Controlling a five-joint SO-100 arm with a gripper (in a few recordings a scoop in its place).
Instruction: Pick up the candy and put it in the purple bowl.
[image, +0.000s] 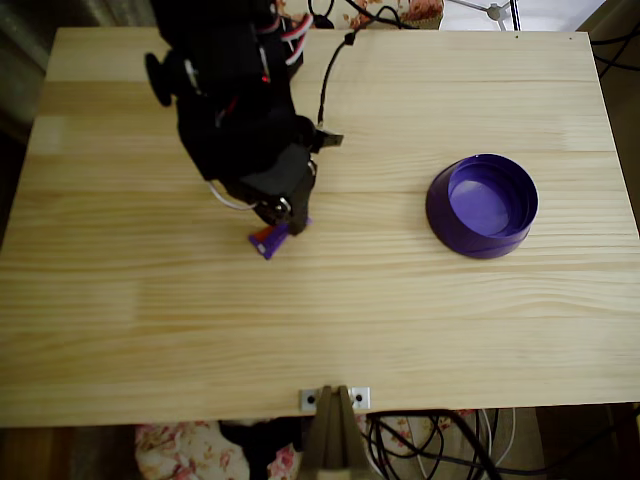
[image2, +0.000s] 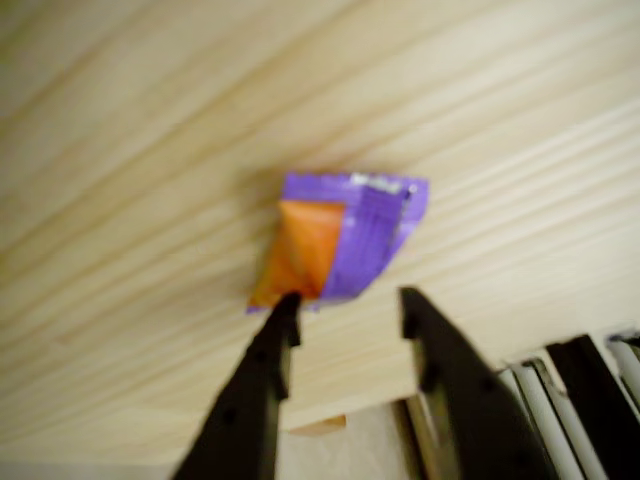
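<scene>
Overhead view: black arm reaches in from the table's (image: 120, 330) far-left corner, gripper (image: 283, 222) down near the middle of the surface, left of centre, right over the candy (image: 267, 240) — the purple bowl (image: 482, 205) stands well apart toward the right edge, upright and with nothing visible in it. Wrist view: candy (image2: 340, 238) lies flat on the wood, purple wrapper with an orange patch, a bit blurred — gripper (image2: 345, 305) fingers spread with bare wood between them, the left tip at the candy's near corner, nothing pinched, contact not clear.
</scene>
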